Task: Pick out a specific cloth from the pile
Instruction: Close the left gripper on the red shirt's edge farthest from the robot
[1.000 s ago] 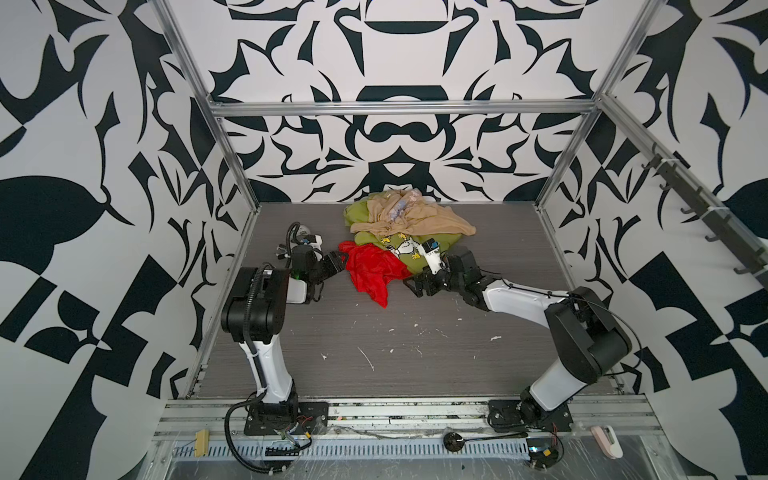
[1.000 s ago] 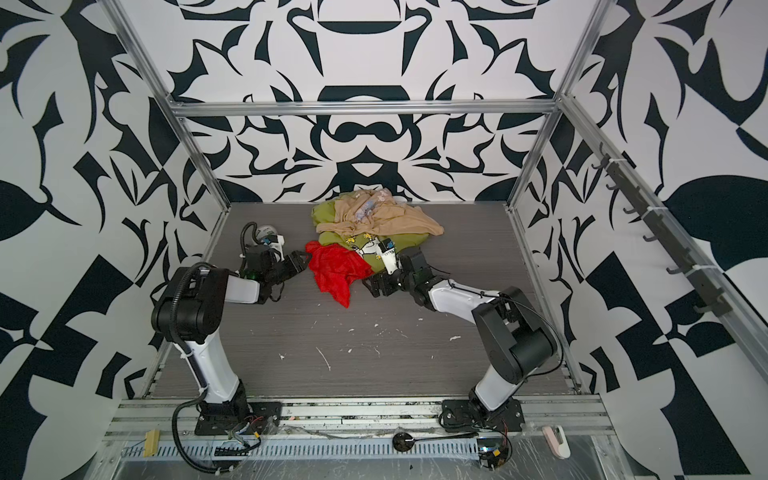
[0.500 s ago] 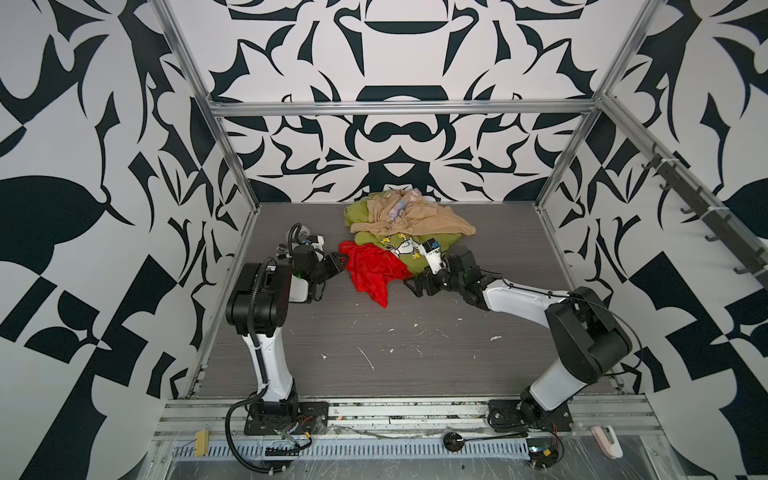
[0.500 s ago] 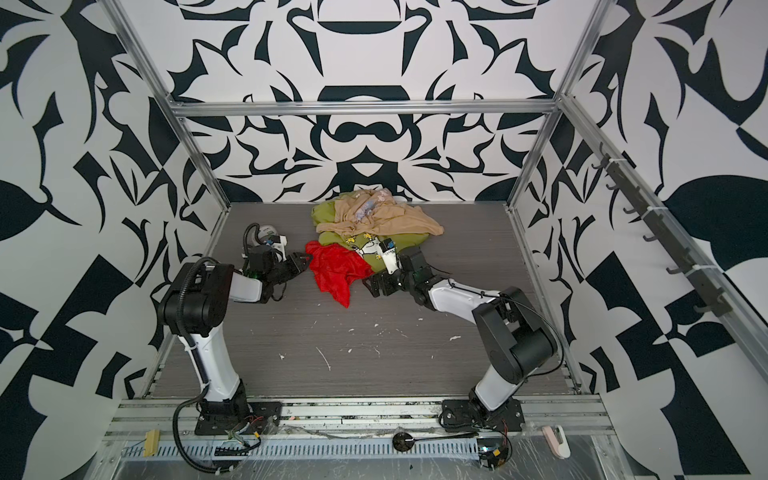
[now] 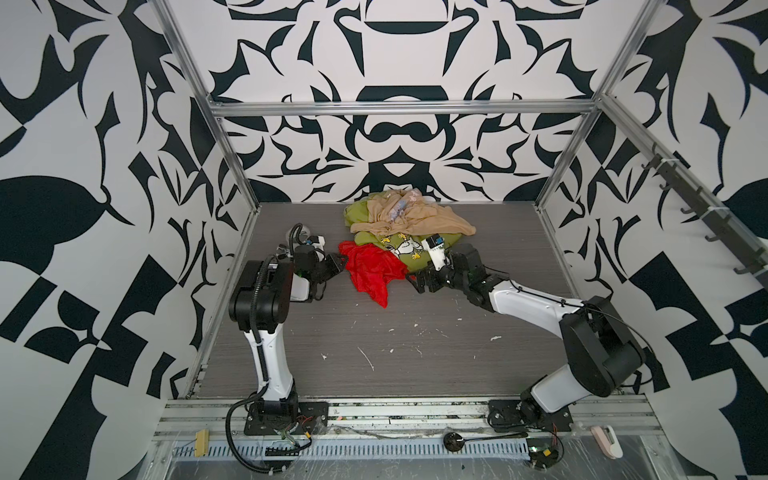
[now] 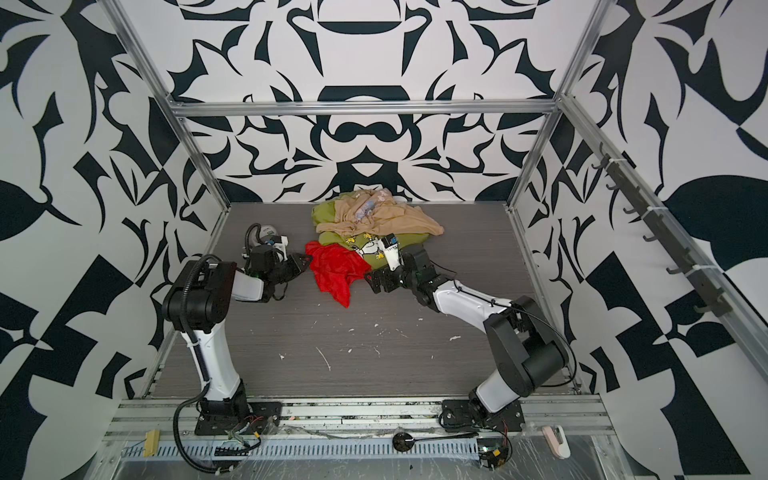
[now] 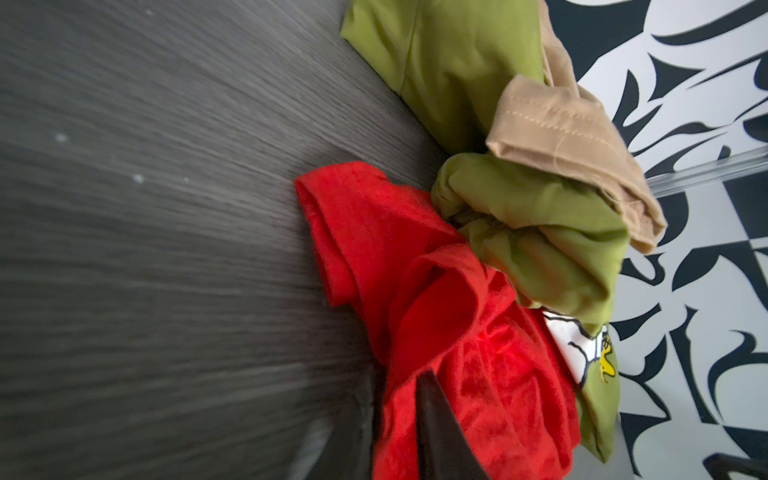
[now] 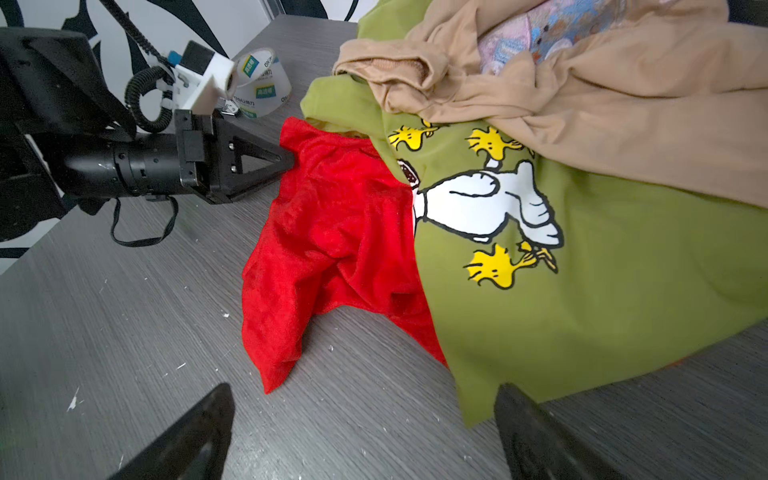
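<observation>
Step in hand: judged to be the grasp on the red cloth [image 5: 371, 270], ahead of drawing it clear of the pile [image 5: 388, 226].
Red cloth, place: it lay crumpled on the counter [image 5: 374, 353] at the pile's near left side. One edge was tucked under the printed hem of the olive-green shirt [image 8: 582, 299].
Red cloth, long axis: in both top views it ran from a broad far end beside the left arm to a narrow tip. The tip pointed toward the counter's front edge and slightly right.
Left gripper [image 8: 287, 160]: it lay low along the counter at the cloth's far left edge. In the left wrist view its fingers stood nearly together with a fold of red fabric between them, which read as a pinch on the cloth.
Right gripper [image 8: 361, 436]: its fingers were spread wide and held nothing. They sat well above the counter beside the shirt's near hem, clear of the red cloth's tip.
Pile: the beige garment [image 8: 623, 108] lay draped over the shirt at the back.
Doing it well: the pinch looked shallow, so the fold should have sat deep between the fingers. The pull should have gone low and leftward, away from the shirt, so the tucked edge slid out.
Risk: thin fabric could slip free, or the shirt could drag along. The free right fingers could have pressed the shirt down.
</observation>
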`<state>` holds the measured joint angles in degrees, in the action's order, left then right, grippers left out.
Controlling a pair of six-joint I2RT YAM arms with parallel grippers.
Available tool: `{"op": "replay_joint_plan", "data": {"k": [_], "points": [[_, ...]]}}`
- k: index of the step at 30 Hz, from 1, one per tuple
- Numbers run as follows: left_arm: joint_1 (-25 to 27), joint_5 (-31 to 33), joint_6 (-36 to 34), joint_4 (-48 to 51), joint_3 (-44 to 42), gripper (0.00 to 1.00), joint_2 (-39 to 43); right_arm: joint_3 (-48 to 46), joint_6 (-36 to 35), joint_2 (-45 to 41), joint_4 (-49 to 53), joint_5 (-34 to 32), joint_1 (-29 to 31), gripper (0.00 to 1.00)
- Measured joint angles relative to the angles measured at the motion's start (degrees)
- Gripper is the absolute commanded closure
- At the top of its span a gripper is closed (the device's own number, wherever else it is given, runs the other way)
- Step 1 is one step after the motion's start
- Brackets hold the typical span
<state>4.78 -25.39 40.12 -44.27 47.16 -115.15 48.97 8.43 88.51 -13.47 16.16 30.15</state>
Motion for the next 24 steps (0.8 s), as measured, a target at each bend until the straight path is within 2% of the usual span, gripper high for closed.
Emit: {"op": "replay_joint_plan", "data": {"k": [5, 24], "points": [[0.0, 0.7, -0.2, 0.4, 0.4, 1.0, 0.0, -0.3, 0.0, -2.3, -0.1, -1.4, 0.0, 0.0], [0.0, 0.8, 2.1, 0.4, 0.6, 1.0, 1.9, -1.5, 2.0, -3.1, -0.5, -3.4, 0.1, 0.0]]}}
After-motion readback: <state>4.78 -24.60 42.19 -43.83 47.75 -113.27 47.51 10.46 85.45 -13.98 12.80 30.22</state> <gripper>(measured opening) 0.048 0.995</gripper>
